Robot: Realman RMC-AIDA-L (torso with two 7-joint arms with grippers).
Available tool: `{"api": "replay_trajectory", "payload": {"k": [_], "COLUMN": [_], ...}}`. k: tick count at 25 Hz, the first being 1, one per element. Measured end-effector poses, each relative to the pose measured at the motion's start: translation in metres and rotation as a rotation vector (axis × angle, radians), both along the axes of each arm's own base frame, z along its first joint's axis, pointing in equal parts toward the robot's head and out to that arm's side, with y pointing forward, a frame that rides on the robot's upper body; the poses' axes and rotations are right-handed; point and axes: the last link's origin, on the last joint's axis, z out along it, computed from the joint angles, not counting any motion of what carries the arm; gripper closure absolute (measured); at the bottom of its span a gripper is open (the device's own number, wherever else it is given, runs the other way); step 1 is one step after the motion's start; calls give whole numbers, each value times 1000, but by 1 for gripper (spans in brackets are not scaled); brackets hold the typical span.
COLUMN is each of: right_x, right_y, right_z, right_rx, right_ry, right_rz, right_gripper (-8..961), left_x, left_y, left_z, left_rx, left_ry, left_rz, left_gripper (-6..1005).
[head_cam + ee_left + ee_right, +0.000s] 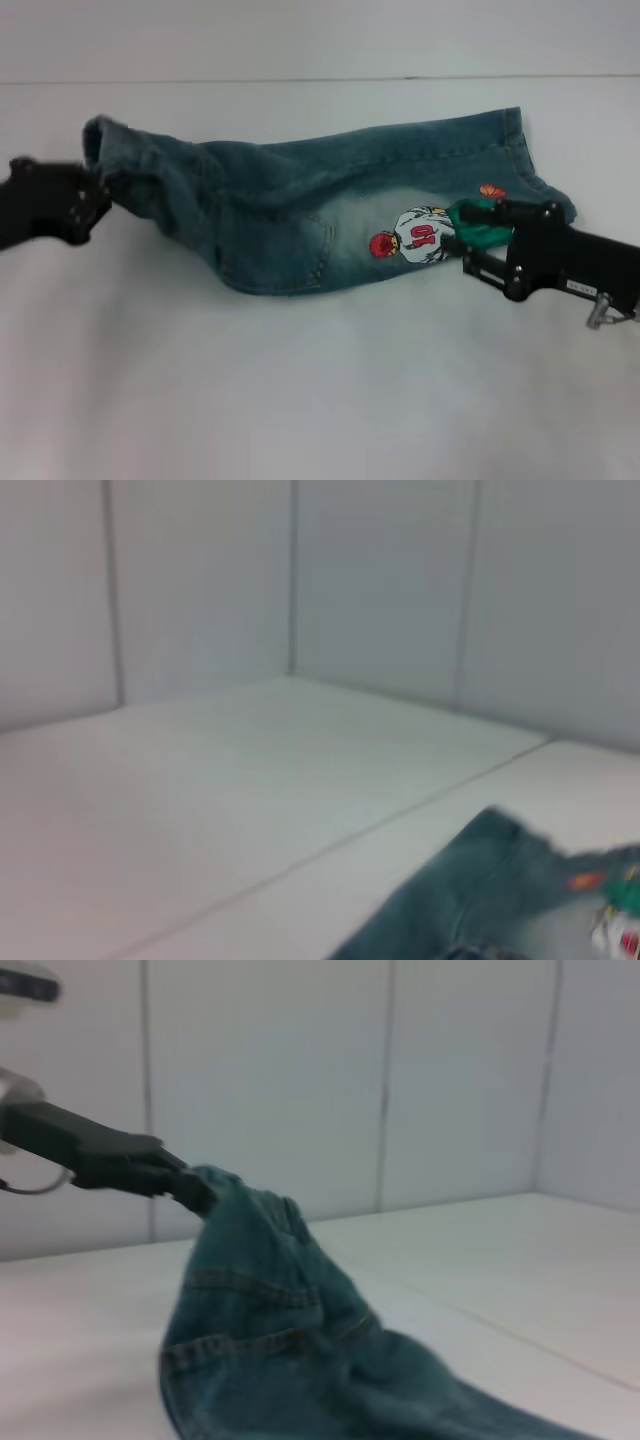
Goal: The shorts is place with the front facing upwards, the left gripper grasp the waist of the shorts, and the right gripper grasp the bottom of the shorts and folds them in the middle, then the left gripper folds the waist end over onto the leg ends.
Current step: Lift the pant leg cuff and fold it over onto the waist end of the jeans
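Note:
The shorts (300, 210) stretch sideways from the left gripper over the white table, folded lengthwise, with the number 10 cartoon player (415, 235) facing up. At the far left my left gripper (100, 190) is shut on the waist of the shorts (105, 140). The right wrist view shows that same left gripper (190, 1190) pinching the band, with the denim (270, 1330) drooping below it. On the right, my right gripper (470, 235) is closing above the printed leg of the shorts, beside a stitched hem (525, 150). The leg end (500, 890) shows in the left wrist view.
A white table (320, 400) spreads under the shorts, with bare room in front. White wall panels (300, 580) stand close behind, and a thin seam (350, 830) crosses the tabletop.

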Motion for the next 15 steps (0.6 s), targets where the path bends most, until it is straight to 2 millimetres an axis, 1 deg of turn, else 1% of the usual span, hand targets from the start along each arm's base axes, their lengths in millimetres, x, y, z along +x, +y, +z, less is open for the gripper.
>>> {"api": "replay_trajectory", "payload": {"k": [3,7,8,9,10,13,14,15], "right_x": [0,-1,-2,-2,-3,-7,-8,-11], "right_y": [8,18,19,22,24,32,35,37], "right_z": [-4,-14,-18,-21,-25,-36,-41,-46], "right_rx": [37,67,71,78,83,95,96,93], "right_ry": [9,-1,-3,-10,-19,-43,-54,-65], "right_rz": [-28,-55,-59,-63,-65,-81,-85,-86], "right_gripper": [356,554,604,653,702,931,933,935], "left_x": [18,39,48,48,54,68,68,77], "left_y": [8,17,20,20,21,25,25,27], "left_z": [9,18,22,22,25,28,28,28], "left_rx": [-12,-28,-37,-37,-41,-62,-62,-77], "left_ry": [-20,-41,-47,-47,-48,-54,-54,-57], "left_rz": [-21,-50,-66,-66,-72,-83,-83,-94], "left_gripper": [957,953,952,951,950,947,946,946]}}
